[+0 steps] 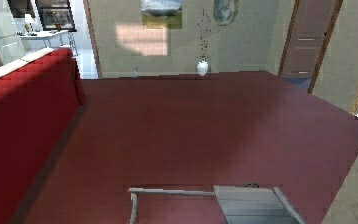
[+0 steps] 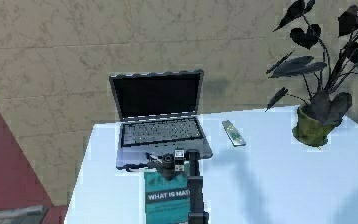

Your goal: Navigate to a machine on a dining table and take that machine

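An open grey laptop (image 2: 159, 115) stands on the white table (image 2: 287, 180) in the arm side view, its dark screen facing me and its keyboard toward the table's near side. My arm (image 2: 197, 195) rises from the bottom edge. The gripper (image 2: 147, 160) sits at the laptop's front edge, slightly right of its middle. With the laptop lying behind it, I cannot tell whether the gripper holds anything.
A teal book (image 2: 167, 195) lies under the arm, with a small remote (image 2: 233, 132) and a dark-leaved potted plant (image 2: 317, 70) to the right. The forward view has a red sofa (image 1: 27, 110) at left, open red-brown floor (image 1: 207, 130), a white vase (image 1: 203, 67) and a door (image 1: 312, 40).
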